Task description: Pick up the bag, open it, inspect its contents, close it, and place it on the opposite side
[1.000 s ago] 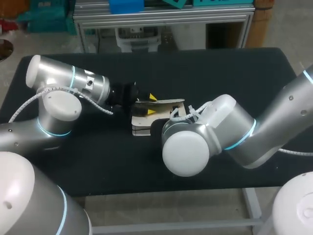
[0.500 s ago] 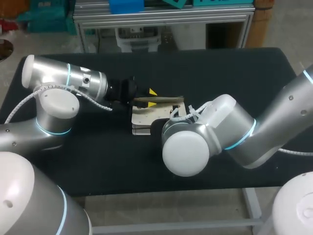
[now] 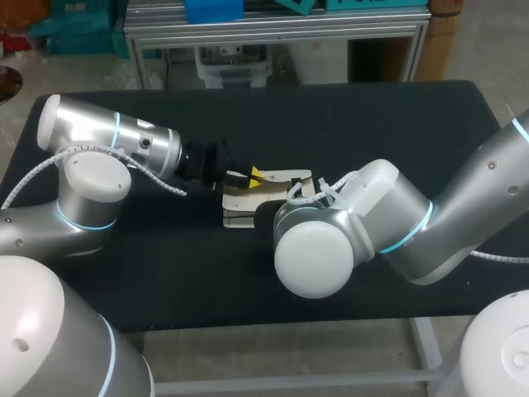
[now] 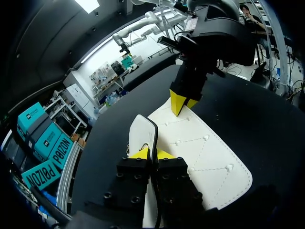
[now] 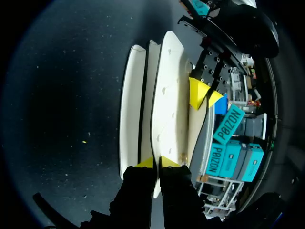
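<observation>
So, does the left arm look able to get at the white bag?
Yes, it looks so: the left gripper is shut on the black-trimmed edge of the white bag. The right gripper pinches its far end.

The left arm (image 3: pixel 91 178) and the right arm (image 3: pixel 463 198) are silver-grey tubes with round white caps (image 3: pixel 314 256) and thin cyan rings (image 3: pixel 409 236). A white coiled cable (image 3: pixel 37 175) follows each. The left gripper (image 4: pixel 152 153) and right gripper (image 5: pixel 156 162) are black (small screws (image 4: pixel 125 175) visible), tips (image 4: pixel 141 153) yellow.
</observation>
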Robot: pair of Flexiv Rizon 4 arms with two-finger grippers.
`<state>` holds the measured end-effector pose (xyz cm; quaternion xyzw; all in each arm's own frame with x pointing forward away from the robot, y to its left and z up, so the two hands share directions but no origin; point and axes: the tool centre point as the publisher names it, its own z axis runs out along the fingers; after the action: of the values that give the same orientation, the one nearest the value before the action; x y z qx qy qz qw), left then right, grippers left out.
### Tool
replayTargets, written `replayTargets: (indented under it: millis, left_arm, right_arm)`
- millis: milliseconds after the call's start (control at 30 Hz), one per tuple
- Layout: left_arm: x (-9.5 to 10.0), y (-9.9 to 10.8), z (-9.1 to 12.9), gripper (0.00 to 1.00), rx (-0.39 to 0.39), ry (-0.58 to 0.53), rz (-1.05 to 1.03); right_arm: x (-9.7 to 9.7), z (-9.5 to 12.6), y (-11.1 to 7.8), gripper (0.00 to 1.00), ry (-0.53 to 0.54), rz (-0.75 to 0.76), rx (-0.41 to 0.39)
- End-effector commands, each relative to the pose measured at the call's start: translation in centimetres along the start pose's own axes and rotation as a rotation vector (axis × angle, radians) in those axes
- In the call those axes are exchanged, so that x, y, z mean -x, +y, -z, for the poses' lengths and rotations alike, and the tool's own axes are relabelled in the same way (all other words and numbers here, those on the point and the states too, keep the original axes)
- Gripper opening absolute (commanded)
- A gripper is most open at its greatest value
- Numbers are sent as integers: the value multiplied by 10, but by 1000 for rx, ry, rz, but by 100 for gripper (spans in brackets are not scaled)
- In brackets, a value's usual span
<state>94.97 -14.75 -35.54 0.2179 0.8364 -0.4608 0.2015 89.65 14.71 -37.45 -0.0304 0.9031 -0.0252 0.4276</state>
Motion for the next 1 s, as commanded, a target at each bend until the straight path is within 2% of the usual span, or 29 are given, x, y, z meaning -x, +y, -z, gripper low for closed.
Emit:
replayTargets:
  millis: [33,400,767,1000]
  left_arm:
    - [-9,5,-4,0,-11,-3,3]
    - [-16,7,1,0,-10,-31,4]
    - [-18,1,-21,0,-22,3,2]
    - [-15,4,-6,0,-2,-24,3]
  right_arm:
    - [-4,-3,-3,0,-120,-1,14]
    - [-4,-3,-3,0,-120,-1,14]
    - [-4,-3,-3,0,-120,-1,14]
    - [-4,-3,-3,0,-120,-1,14]
